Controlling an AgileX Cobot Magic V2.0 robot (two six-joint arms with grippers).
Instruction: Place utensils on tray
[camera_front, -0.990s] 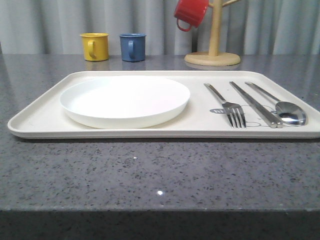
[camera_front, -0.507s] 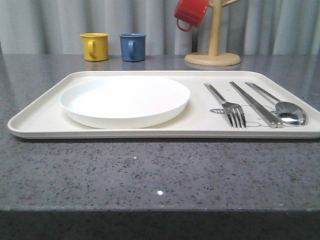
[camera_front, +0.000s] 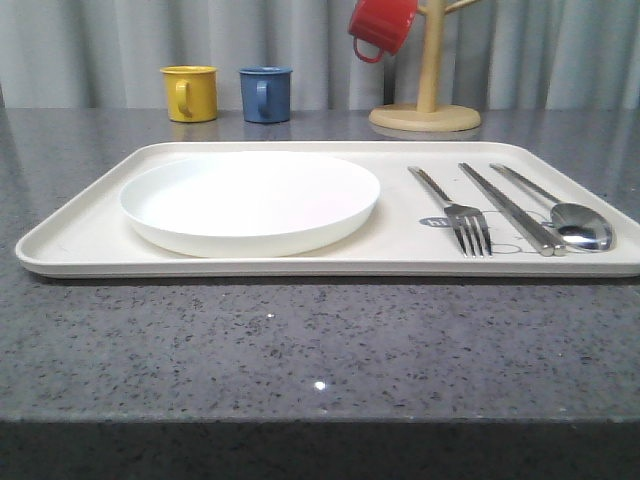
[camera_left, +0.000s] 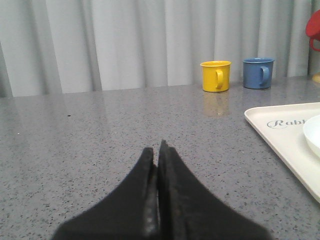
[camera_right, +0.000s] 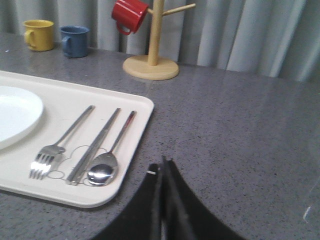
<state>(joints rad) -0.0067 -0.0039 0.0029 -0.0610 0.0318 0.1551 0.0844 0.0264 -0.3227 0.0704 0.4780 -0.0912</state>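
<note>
Grey speckled table (camera_front: 300, 340) fills the lower half of the front view. On it, at centre frame, lies the cream tray (camera_front: 80, 235), unchanged from a second ago. The round white plate (camera_front: 250, 200) occupies its left part. At the tray's right end lie the utensils, side by side and apart: fork (camera_front: 455, 212), chopsticks (camera_front: 510, 208), then spoon (camera_front: 570, 215) nearest the right edge; none has shifted since the earlier frames. At upper right stands a wooden mug tree (camera_front: 427, 100) bearing a red mug (camera_front: 380, 25); at upper left, a yellow mug (camera_front: 190, 92) and a blue mug (camera_front: 265, 94). Left gripper (camera_left: 158, 150) and right gripper (camera_right: 162, 167) each hang over bare table beside the tray, fingers pressed together, holding nothing.
</note>
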